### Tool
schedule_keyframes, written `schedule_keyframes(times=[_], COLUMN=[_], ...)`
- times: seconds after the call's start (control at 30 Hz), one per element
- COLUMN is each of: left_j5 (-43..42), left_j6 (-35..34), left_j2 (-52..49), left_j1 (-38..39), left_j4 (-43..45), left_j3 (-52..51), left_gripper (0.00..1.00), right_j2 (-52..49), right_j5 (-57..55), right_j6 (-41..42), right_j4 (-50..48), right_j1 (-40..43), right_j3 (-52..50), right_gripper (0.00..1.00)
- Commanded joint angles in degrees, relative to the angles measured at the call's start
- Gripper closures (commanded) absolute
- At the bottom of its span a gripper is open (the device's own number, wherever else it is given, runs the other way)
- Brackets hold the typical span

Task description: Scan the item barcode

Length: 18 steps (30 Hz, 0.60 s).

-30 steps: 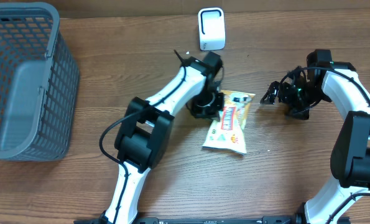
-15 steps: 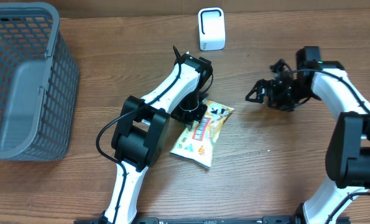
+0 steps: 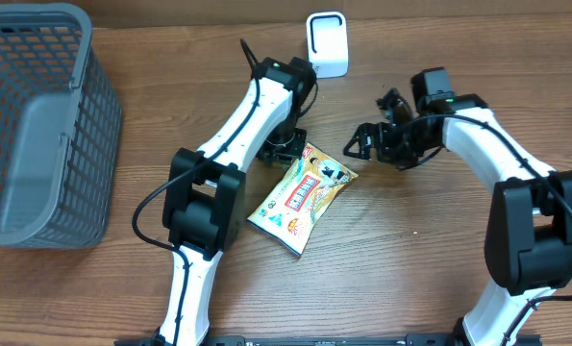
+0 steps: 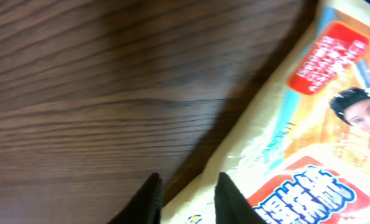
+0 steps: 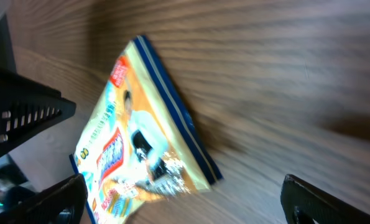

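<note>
Left gripper point(image 4: 188, 190) has its fingers barely apart, with the snack packet point(image 3: 300, 197) edge in the gap. Right gripper point(image 5: 183, 182) is wide open, packet just ahead of it.

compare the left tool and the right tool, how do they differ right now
The left tool shows only a narrow gap between its fingers; the right tool is wide open. The left tool is at the upper edge of the packet, and whether it grips it is unclear; the right tool stands clear of it, off its right corner. Shared: both are black, low over the table, and aimed at the packet.
</note>
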<state>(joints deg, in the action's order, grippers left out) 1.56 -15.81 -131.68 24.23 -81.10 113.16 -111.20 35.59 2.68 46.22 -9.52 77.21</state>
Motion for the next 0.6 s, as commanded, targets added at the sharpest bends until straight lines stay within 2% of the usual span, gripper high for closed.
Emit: schedule_keyframes(times=[0.0,0.1,0.13,0.2,0.3,0.43,0.57], left_j5=[-1.01,-2.32,-3.5,-7.61,-11.78,-12.15,-12.13], left_j6=[-4.94,-6.58,-6.56,-6.47,-6.47,-6.49,-6.49], left_j2=[1.84,1.84,1.84,1.84,1.84,1.84,1.84], left_j1=[-2.21,-4.02,-4.72,-6.27,-7.56,-7.91,-7.91], left_j4=[-1.44,-2.58,-2.73,-3.3,-4.33,-5.14,-5.25], left_j3=[1.92,2.4,2.4,2.4,2.4,2.4,2.4], left_gripper=[0.72,0.63,0.55,0.3,0.28,0.24,0.1], right_j2=[-0.04,-0.04,-0.04,-0.04,-0.07,-0.39,-1.86], right_j5=[-1.86,-6.54,-7.21,-7.52,-7.45,-7.45,-6.8], right_j6=[-2.75,-4.07,-4.85,-6.73,-7.19,-6.99,-3.87], right_j4=[-2.78,-5.42,-5.99,-7.23,-6.99,-6.67,-5.38], right_j1=[-2.27,-3.67,-4.09,-5.29,-6.93,-9.29,-10.91], right_j3=[0.81,0.81,0.81,0.81,0.72,-0.61,-0.87], right_gripper=[0.0,0.0,0.0,0.0,0.01,0.0,0.0])
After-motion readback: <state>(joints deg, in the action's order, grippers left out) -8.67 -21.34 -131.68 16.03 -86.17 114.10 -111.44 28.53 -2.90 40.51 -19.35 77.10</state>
